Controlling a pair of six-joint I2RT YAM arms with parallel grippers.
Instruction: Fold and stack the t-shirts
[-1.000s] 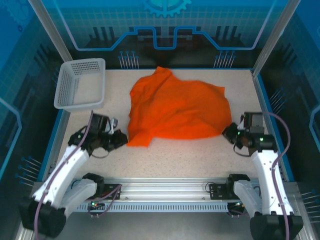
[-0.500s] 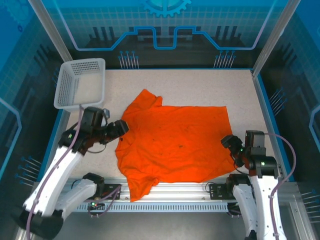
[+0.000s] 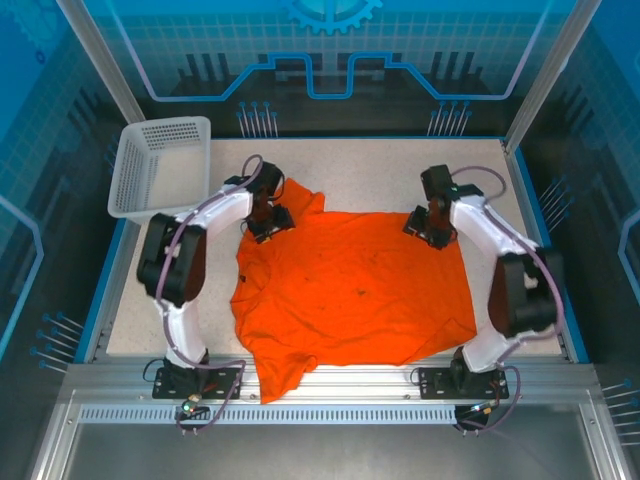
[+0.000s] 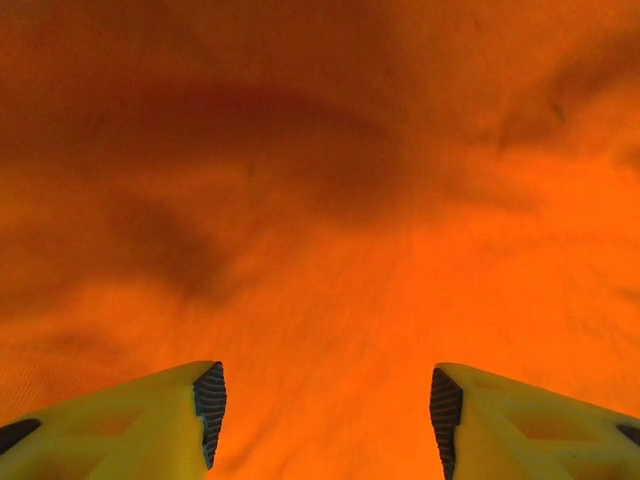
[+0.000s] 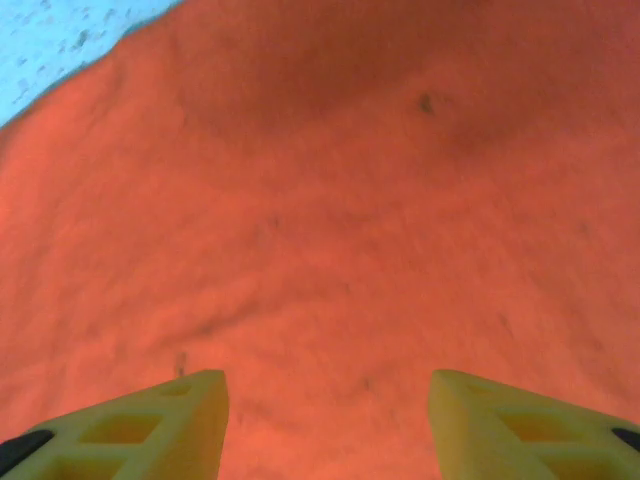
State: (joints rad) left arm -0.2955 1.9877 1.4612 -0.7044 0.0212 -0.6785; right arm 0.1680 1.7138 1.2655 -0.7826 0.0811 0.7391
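Observation:
One bright orange t-shirt lies spread flat across the middle of the table. My left gripper hangs over its far left corner, by the sleeve. In the left wrist view the left gripper is open, with orange t-shirt fabric below it and nothing between its fingers. My right gripper is over the shirt's far right corner. The right wrist view shows the right gripper open above the t-shirt cloth, with a sliver of table at the top left.
A white perforated basket stands at the far left corner of the table. The shirt's near left sleeve hangs over the front edge onto the metal rail. Blue walls enclose the table.
The bunched shirt was pulled toward the near edge and now lies flat. Both arms then swung from the near side out to the shirt's far corners. Both grippers have opened.

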